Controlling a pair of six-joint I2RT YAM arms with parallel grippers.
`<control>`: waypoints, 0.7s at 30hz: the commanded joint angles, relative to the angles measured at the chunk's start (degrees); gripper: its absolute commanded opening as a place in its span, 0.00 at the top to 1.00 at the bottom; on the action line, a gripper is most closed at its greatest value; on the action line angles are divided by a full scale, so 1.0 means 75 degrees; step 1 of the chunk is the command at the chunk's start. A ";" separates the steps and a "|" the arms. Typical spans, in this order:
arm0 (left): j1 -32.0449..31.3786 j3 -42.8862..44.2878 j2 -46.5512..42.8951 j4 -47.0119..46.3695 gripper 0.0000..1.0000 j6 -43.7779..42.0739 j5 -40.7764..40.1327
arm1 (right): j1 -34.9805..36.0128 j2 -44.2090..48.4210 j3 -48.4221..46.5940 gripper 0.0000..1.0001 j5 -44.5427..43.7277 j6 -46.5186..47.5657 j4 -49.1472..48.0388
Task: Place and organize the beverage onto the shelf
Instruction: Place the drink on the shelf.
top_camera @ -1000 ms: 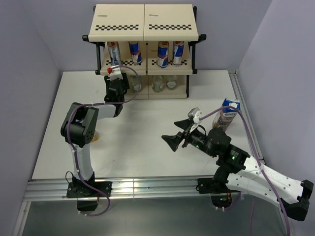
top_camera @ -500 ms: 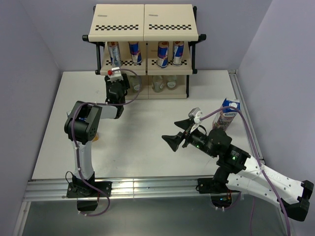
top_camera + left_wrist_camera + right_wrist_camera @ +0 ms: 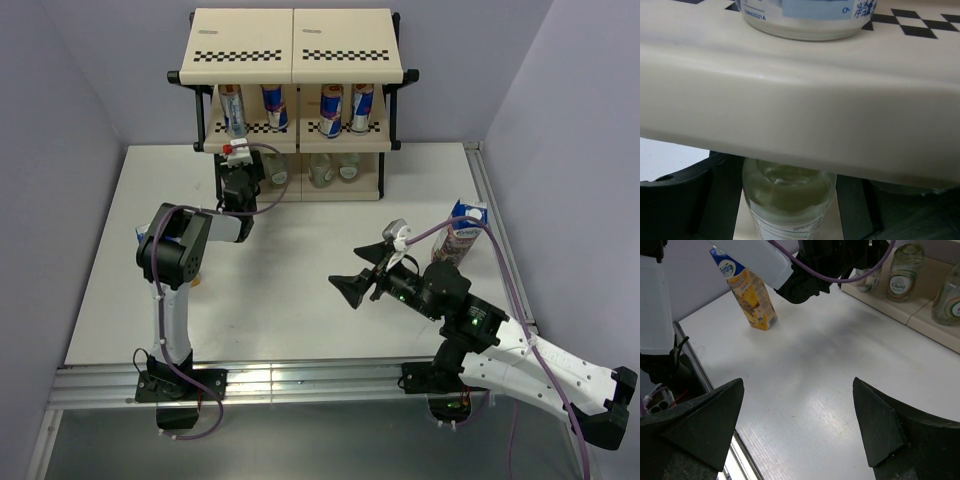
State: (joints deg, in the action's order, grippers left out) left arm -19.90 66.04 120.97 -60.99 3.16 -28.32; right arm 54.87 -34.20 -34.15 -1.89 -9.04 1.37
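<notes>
Left arm has swung its elbow up and toward the shelf since a second ago, and the wrist is pushed in under the middle tier. Its forearm reaches flat across the table. Left end effector sits narrow, its fingers flush on both sides of a clear bottle, gripping it just below the cream tier edge. Right arm has not budged: it is folded high over the table, and the right end effector gapes wide with nothing in it. Four cans line the middle tier, and more bottles stand on the bottom one. Purple carton waits upright by the table's right edge, yellow carton off the shelf too, beside the left arm
</notes>
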 commanded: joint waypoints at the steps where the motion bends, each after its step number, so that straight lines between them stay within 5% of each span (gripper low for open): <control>1: 0.0110 0.0640 0.0172 -0.0774 1.00 -0.0222 -0.0267 | -0.0015 0.0071 0.0030 0.04 0.0041 0.0115 -0.0135; 21: 0.0110 0.1038 0.0781 -0.1383 1.00 -0.0606 -0.0936 | -0.0015 0.0188 0.0089 0.04 0.0217 0.0057 -0.0135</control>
State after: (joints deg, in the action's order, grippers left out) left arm -20.51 68.25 125.78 -68.77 0.80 -31.38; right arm 54.87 -33.76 -34.11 -0.75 -9.06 1.34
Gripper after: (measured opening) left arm 0.680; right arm 0.960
